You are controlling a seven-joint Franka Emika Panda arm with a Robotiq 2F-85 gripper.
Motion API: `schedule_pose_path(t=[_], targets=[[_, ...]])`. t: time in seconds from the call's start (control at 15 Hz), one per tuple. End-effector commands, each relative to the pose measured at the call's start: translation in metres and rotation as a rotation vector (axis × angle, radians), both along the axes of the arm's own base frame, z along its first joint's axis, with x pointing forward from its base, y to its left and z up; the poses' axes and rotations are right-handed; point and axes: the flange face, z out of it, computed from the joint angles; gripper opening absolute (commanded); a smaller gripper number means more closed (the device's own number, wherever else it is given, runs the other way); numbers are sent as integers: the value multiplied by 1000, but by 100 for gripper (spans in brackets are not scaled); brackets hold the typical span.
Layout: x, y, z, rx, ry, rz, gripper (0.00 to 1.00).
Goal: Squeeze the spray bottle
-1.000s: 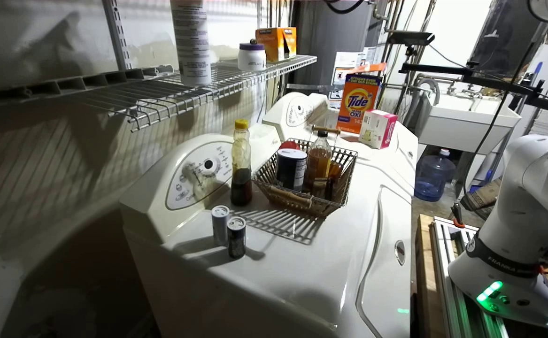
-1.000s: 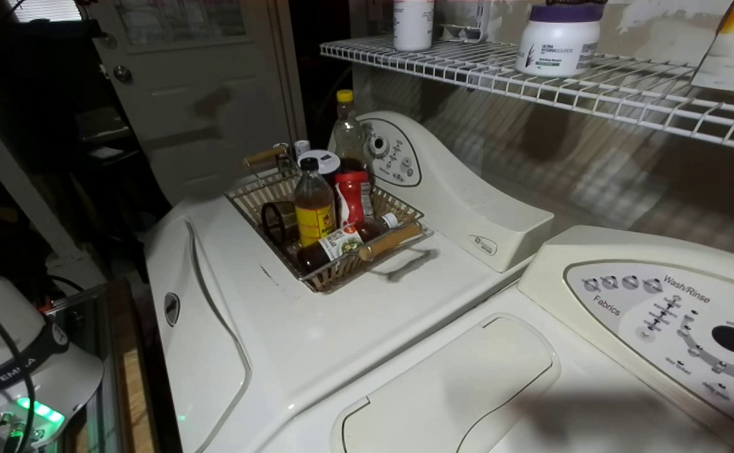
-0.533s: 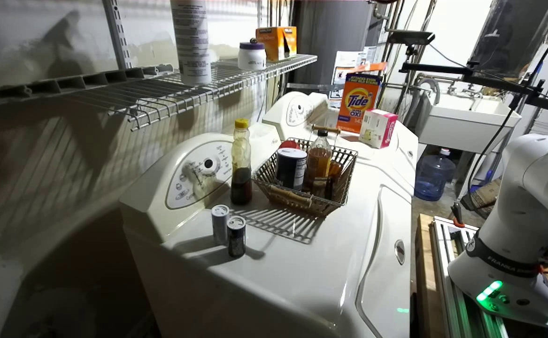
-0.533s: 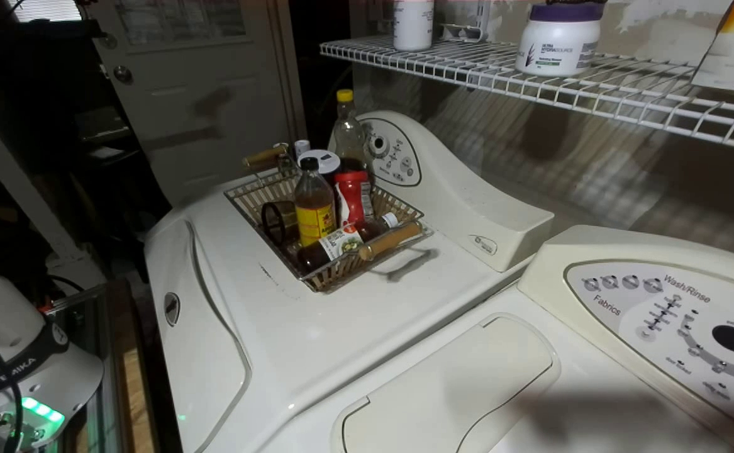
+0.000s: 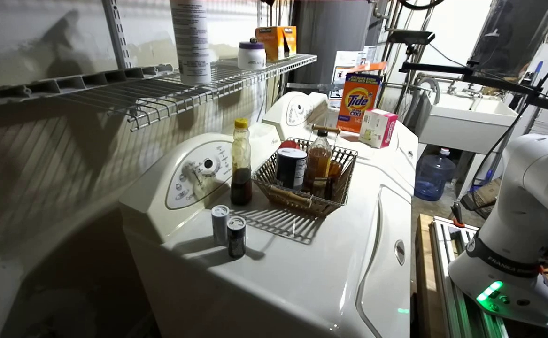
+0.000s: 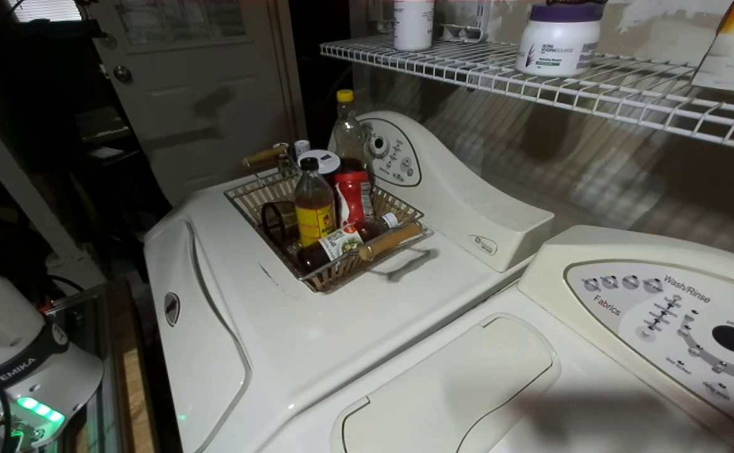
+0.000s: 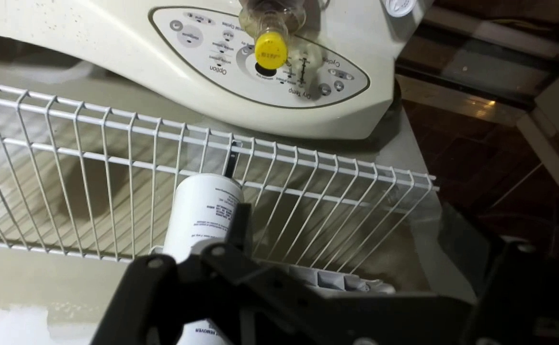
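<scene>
Spreading wide at six o'clock in the wrist view, my gripper (image 7: 348, 230) shows a broad gap between its dark fingers (image 7: 242, 224). Just past the finger on the nine o'clock side stands the spray bottle (image 7: 205, 211), white with printed text, outside that gap; the finger overlaps its edge, and I cannot tell whether they touch. Its top is out of sight in every view. It stands on the wire shelf (image 7: 303, 192), where, in an exterior view, I see a purple-lidded jar (image 5: 251, 58) and an orange box (image 5: 271, 43) at three o'clock from it. Toward twelve o'clock in my wrist view, beyond the shelf, come a control panel (image 7: 236, 76) and an upright yellow-capped bottle (image 7: 271, 48). In both exterior views a basket (image 5: 320, 206) holding bottles sits just beside that one. Farther off, at one o'clock from the basket in an exterior view, stands a Tide box (image 5: 357, 104).
</scene>
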Motion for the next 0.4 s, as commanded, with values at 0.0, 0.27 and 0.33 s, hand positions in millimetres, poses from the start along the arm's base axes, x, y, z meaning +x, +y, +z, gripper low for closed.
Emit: schedule_pose_path(t=[0.0,0.27,0.33], targets=[[-2,2,-2,-2,8,4,100],[-7,4,-10,-7,23,7,100],[-7,4,-9,-7,23,7,100]])
